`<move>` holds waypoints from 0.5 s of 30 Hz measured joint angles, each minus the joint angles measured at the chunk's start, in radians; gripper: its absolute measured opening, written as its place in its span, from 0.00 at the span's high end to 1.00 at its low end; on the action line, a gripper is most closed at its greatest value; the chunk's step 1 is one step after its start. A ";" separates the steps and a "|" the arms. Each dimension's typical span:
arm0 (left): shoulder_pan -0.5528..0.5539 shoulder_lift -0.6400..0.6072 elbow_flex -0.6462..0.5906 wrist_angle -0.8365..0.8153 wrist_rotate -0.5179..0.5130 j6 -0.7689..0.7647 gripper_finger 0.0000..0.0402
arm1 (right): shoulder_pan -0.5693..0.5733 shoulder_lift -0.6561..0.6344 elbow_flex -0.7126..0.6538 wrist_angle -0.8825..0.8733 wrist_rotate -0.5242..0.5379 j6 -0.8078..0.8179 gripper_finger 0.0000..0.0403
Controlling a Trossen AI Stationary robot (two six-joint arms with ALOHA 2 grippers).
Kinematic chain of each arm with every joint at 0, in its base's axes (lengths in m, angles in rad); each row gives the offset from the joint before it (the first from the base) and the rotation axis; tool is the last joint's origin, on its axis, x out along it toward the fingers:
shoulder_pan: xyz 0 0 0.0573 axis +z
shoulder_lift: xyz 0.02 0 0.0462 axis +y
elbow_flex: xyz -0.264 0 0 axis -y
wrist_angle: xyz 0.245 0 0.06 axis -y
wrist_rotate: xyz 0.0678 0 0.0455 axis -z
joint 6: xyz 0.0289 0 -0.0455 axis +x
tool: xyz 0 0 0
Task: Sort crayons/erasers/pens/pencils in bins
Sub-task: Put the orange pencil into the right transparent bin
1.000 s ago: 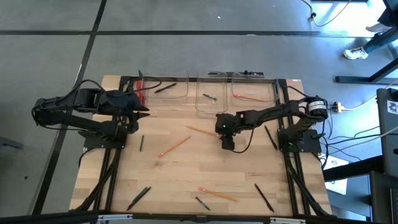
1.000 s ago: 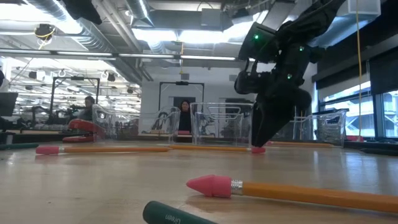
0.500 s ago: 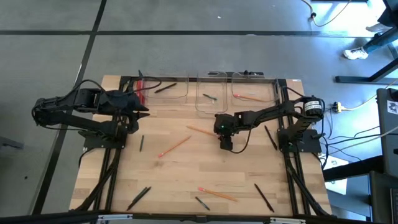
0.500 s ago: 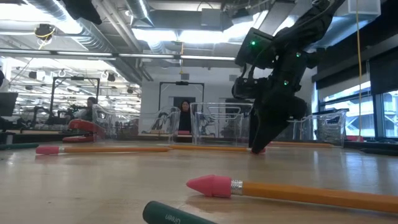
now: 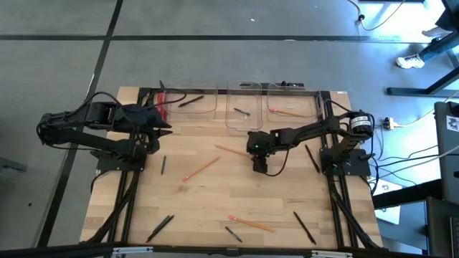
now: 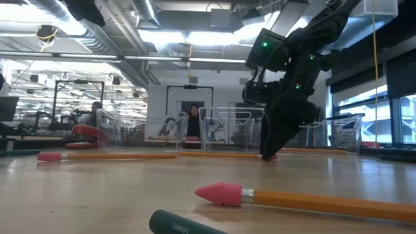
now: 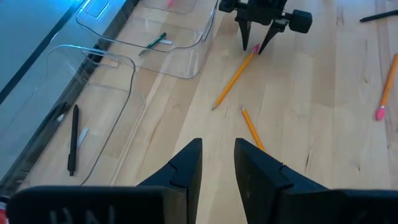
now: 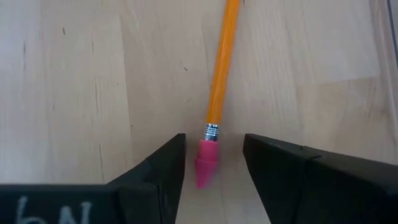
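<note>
Writing [image 6: 180,228] on crayon [image 6: 188,223]: unreadable | right pincer [image 8: 212,163] open astride pencil [image 8: 219,81] eraser

No legible text — crayon [image 6: 179,225] print too blurred.

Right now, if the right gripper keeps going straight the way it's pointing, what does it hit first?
Probably the pink eraser end of the orange pencil: the right gripper, open, points down with that tip between its fingers, the table just beneath.

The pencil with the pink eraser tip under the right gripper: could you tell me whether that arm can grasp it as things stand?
Probably yes: the right gripper is open, its fingers straddle the pencil's eraser end, and nothing lies between them.
</note>
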 joint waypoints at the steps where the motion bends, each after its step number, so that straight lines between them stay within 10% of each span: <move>1: 0.000 0.000 0.000 0.000 0.000 0.000 0.79 | 0.000 0.000 0.000 0.000 0.000 0.000 0.58; 15: 0.000 0.000 0.000 0.001 0.000 0.000 0.79 | -0.002 0.001 0.000 -0.017 0.013 0.001 0.82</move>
